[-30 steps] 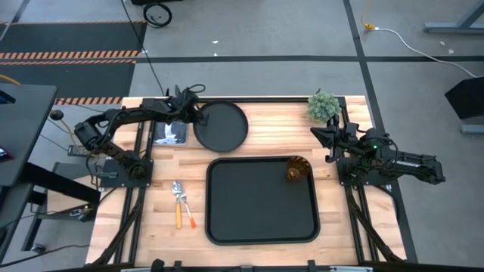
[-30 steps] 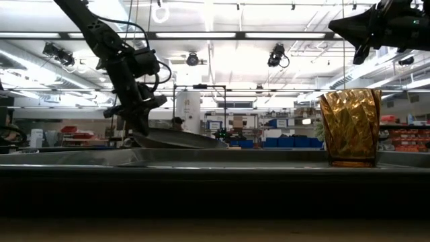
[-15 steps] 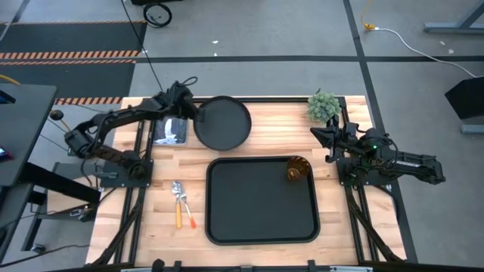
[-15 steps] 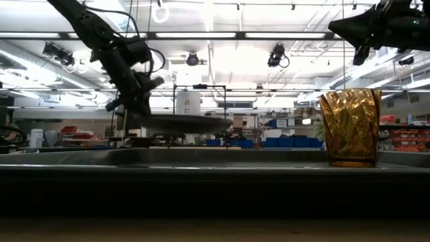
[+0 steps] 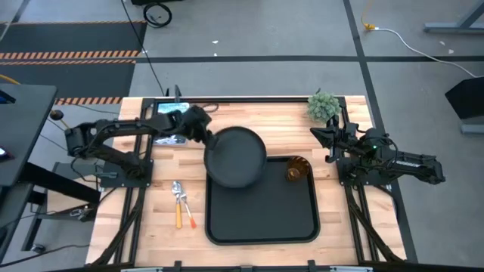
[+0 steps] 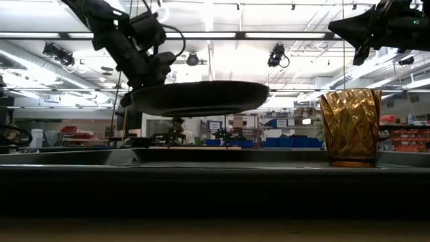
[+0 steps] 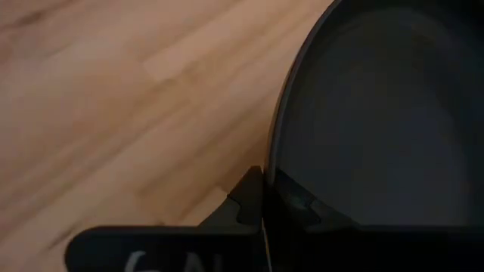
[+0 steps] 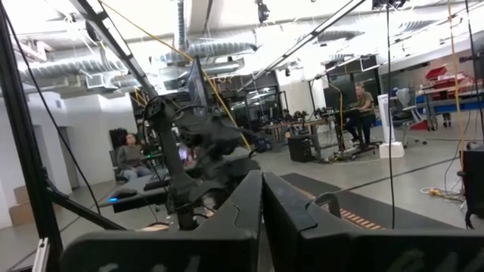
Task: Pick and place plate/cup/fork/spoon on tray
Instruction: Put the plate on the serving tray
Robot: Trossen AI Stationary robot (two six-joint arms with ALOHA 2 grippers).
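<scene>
The round black plate [image 5: 236, 156] hangs in the air over the far left corner of the black tray [image 5: 261, 219], held by my left gripper [image 5: 205, 137], which is shut on its rim. In the low view the plate [image 6: 195, 99] floats level above the tray [image 6: 201, 158]. The amber cup [image 5: 296, 169] stands upright in the tray's far right corner. The fork [image 5: 187, 206] and the spoon [image 5: 178, 202] lie on the table left of the tray. My right gripper [image 5: 321, 137] is shut and empty, raised at the table's right side. My left gripper pinches the plate's rim [image 7: 281, 162] at its far left side, one finger [image 7: 246, 200] outside the rim and one [image 7: 299, 200] inside. The fingers slant down from the table's left. The plate is lifted clear and roughly level.
A blue-and-white picture card [image 5: 170, 121] lies at the far left, partly under my left arm. A small green plant [image 5: 323, 106] stands at the far right corner. People sit in the room beyond the table.
My left gripper has carried the plate up off the table and toward the right and near edges. The plate, first tilted with one side on the table, now hangs level over the tray's far left corner. My right arm has kept still.
</scene>
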